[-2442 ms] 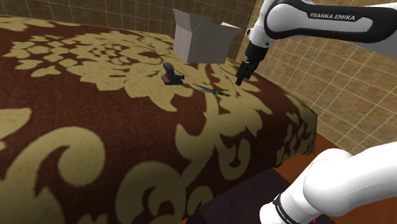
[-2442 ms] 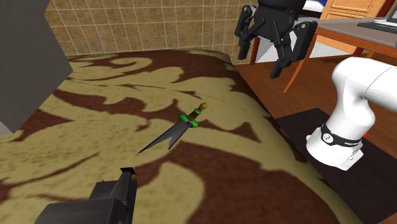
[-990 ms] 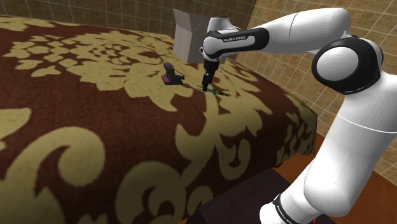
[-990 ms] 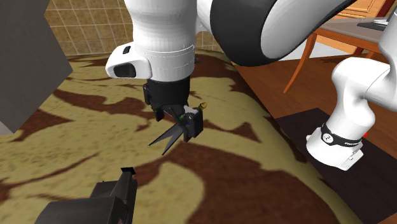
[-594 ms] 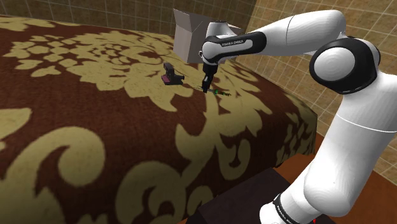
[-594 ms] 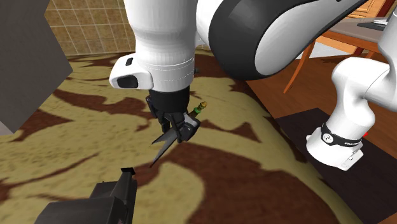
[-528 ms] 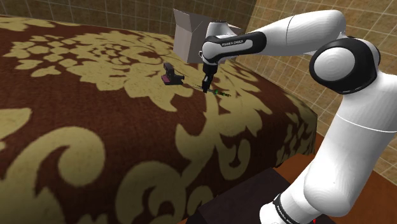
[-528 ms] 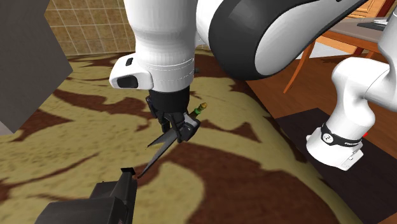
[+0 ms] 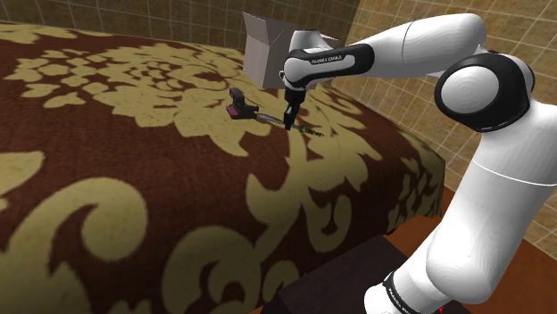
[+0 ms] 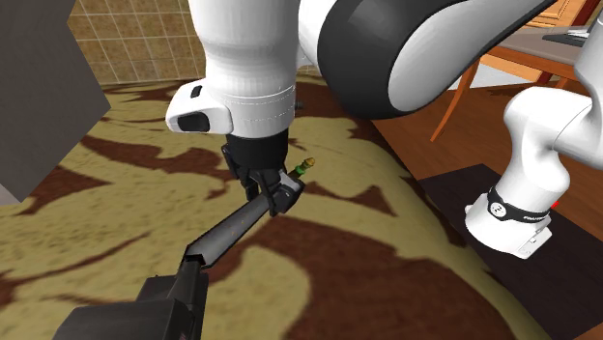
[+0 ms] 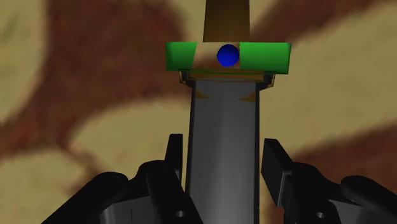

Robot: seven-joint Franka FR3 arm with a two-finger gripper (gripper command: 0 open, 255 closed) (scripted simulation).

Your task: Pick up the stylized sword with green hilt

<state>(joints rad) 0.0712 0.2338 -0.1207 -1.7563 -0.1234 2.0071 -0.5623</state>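
Shoulder view: above the frame's centre, the black two-finger gripper (image 9: 287,117) points down at the brown-and-cream patterned cloth surface (image 9: 134,178), meeting the grey-bladed sword with a green crossguard (image 9: 268,116). The blade runs left toward a small dark purple object (image 9: 239,104). A white open box (image 9: 264,52) stands behind.

Second exterior view: at mid-frame the gripper (image 10: 272,196) clasps the sword (image 10: 227,235). Its blade slants to the lower left, reaching a dark blocky object (image 10: 145,304), and its hilt tip pokes out to the upper right.

Wrist view: the gripper (image 11: 222,159) has its fingers (image 11: 174,156) closed against both sides of the sword (image 11: 224,127), just short of the crossguard with its blue gem (image 11: 228,56).
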